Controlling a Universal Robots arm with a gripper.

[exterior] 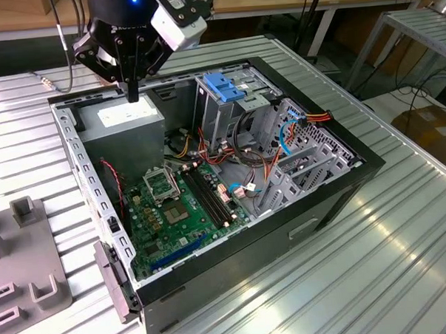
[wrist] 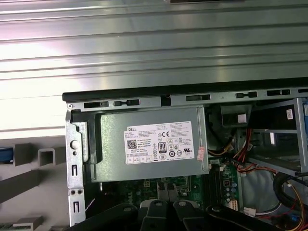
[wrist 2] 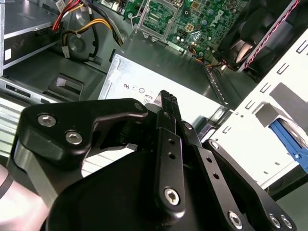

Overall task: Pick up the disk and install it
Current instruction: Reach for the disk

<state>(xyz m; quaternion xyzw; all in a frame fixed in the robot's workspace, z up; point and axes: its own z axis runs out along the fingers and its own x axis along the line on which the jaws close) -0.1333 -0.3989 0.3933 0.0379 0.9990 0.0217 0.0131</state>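
Observation:
The disk is partly in view. My gripper [exterior: 133, 93] hangs over the back corner of the open computer case [exterior: 335, 195], at the exterior view's left. Its fingers point down, pressed together, with nothing between them. The fingertips [wrist 2: 166, 96] hover just above the grey power supply box [wrist 2: 139, 79] with its white label [wrist: 159, 144], apart from it. The blue-topped drive cage [exterior: 223, 87] stands in the case to the exterior view's right of the gripper. A small blue piece [wrist: 5, 155] shows beside the grey fixture [wrist: 45, 159]; it is the disk's caddy.
The case lies on a ribbed metal table [exterior: 403, 233]. Inside are a green motherboard [exterior: 173, 206] and bundles of coloured cables [exterior: 281, 146]. A grey slotted fixture [exterior: 28, 286] stands on the table at the exterior view's left, outside the case.

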